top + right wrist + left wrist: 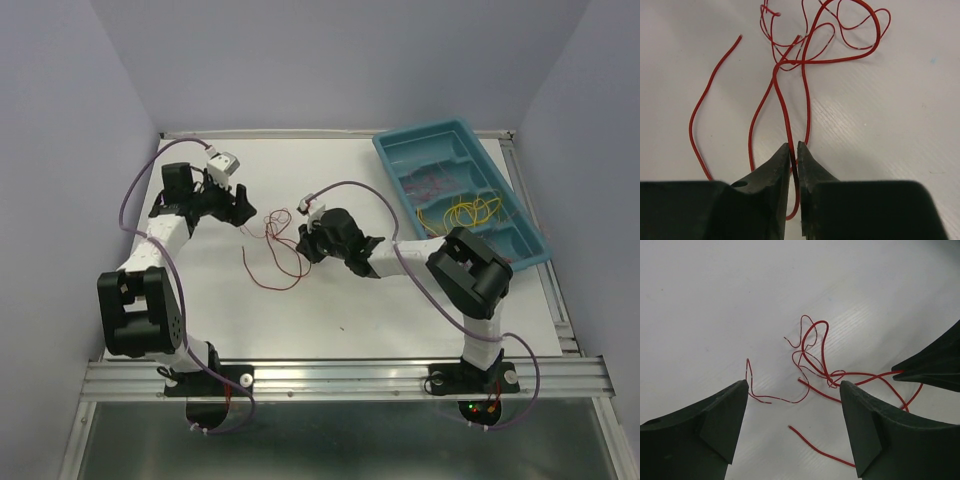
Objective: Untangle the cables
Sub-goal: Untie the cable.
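A loose tangle of thin red cables [272, 245] lies on the white table between my two arms. In the right wrist view, my right gripper [794, 146] is shut on one red strand [785, 107], which runs up from the jaws into the loops. That strand curls round below the fingertips. My left gripper [794, 385] hangs open over the table on the tangle's left side. Cable ends [817, 355] lie just beyond and between its fingers, and it touches none of them. From the left wrist, a right fingertip [935, 365] shows at the edge of the tangle.
A blue compartment tray [400, 150] stands at the back right. It holds yellow wires [465, 212] in one compartment and reddish wires [430, 183] in another. Grey walls close in the table on three sides. Purple arm cables loop beside both arms.
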Controlling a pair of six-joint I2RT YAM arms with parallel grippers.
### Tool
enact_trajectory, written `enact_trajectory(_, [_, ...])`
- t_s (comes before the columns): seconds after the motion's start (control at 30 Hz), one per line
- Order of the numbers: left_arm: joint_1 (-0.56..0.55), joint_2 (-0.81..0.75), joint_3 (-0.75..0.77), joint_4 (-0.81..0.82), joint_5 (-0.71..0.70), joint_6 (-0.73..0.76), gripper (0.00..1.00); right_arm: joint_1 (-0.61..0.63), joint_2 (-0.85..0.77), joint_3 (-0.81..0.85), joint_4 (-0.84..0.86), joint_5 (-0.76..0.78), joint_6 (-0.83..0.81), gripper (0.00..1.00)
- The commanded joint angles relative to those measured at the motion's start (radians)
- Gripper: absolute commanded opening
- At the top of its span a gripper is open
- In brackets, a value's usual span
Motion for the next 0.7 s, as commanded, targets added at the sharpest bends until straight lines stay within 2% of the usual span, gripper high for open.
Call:
enact_trajectory(0.0, [-0.002, 0.034, 0.026, 0.029, 0.064, 0.003, 0.84, 0.001, -0.101, -0.068, 0.092, -0.018, -0.014, 0.13])
enact_trajectory(0.23, [-0.06, 0.096, 0.058, -0.053, 0.093, 0.068, 0.82, 0.001, -0.131, -0.093, 0.104, -0.032, 0.001, 0.12])
enact_trajectory(0.37, [-0.125, 0.123, 0.06, -0.068, 0.078, 0.098, 0.82, 0.001, -0.128, -0.095, 0.112, -0.045, 0.003, 0.12])
enact_trajectory(0.57, [-0.154, 0.165, 0.083, -0.077, 0.078, 0.105, 0.82, 0.001, -0.12, -0.093, 0.118, -0.054, 0.003, 0.12])
enact_trajectory(0.67, [-0.174, 0.191, 0.104, -0.085, 0.055, 0.111, 0.78, 0.001, -0.117, -0.093, 0.121, -0.052, 0.004, 0.12])
